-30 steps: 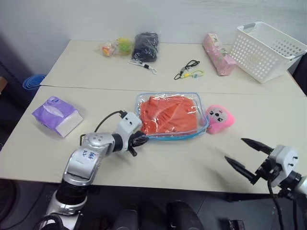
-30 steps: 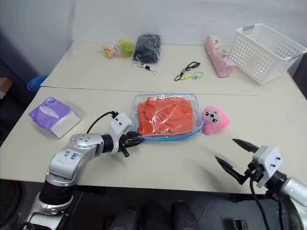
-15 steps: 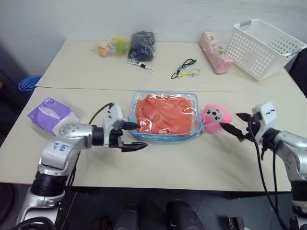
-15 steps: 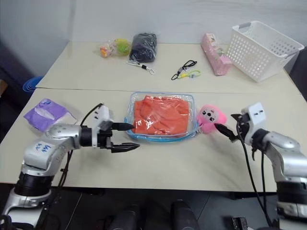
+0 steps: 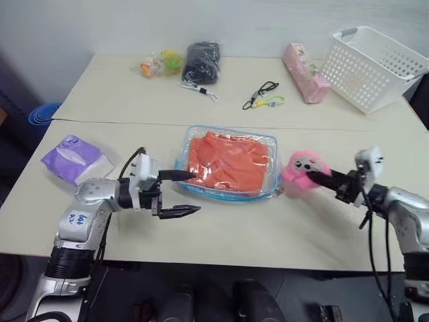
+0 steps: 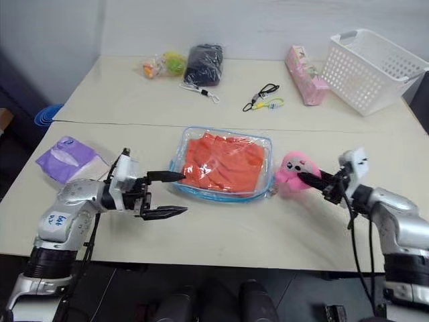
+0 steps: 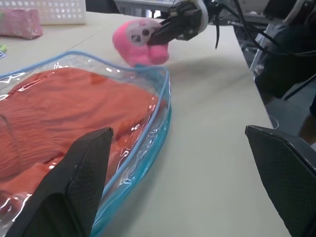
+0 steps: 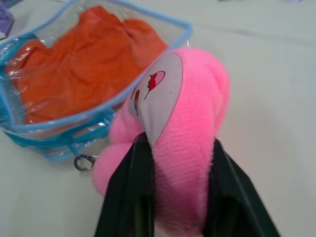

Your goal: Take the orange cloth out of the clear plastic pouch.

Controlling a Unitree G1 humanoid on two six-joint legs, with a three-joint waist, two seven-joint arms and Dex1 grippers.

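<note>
My left fingers (image 5: 179, 193) gape empty at the pouch's left end; my right fingers (image 8: 173, 195) pinch the pink plush toy (image 5: 299, 171). Mid-tabletop (image 5: 255, 228), the soft, wrinkled orange cloth (image 5: 226, 163) fills the slippery clear blue-edged plastic pouch (image 5: 224, 192); I'd pinch a fold.

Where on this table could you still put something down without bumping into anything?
Bare table runs along the near edge, below the clear plastic pouch holding the orange cloth. Another free strip lies between the pouch and the black cord. It is crowded at the pouch's ends: the left gripper and the right gripper, shut on the pink plush toy.
</note>
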